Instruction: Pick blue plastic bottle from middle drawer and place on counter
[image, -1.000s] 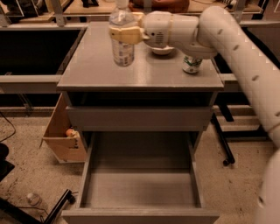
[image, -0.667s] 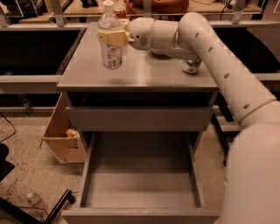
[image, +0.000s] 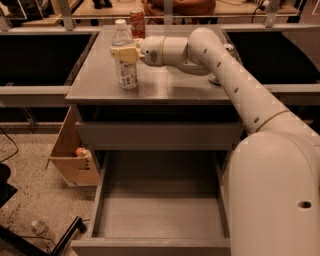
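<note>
The blue plastic bottle (image: 125, 62), clear with a white cap and pale label, stands upright at the left of the counter (image: 170, 87), its base on or just above the top. My gripper (image: 125, 53) reaches in from the right, and its yellowish fingers are closed around the bottle's upper body. The middle drawer (image: 160, 212) is pulled out below, and its grey floor shows nothing on it. The white arm crosses the counter from the right.
An orange can (image: 137, 22) stands at the counter's back edge behind the bottle. The base of another can (image: 218, 79) peeks out under the arm at the right. A cardboard box (image: 72, 157) sits on the floor to the left. A clear bottle (image: 40, 230) lies on the floor.
My gripper has carried the bottle leftward across the counter, from near the middle to the left part. It keeps hold of the bottle.
</note>
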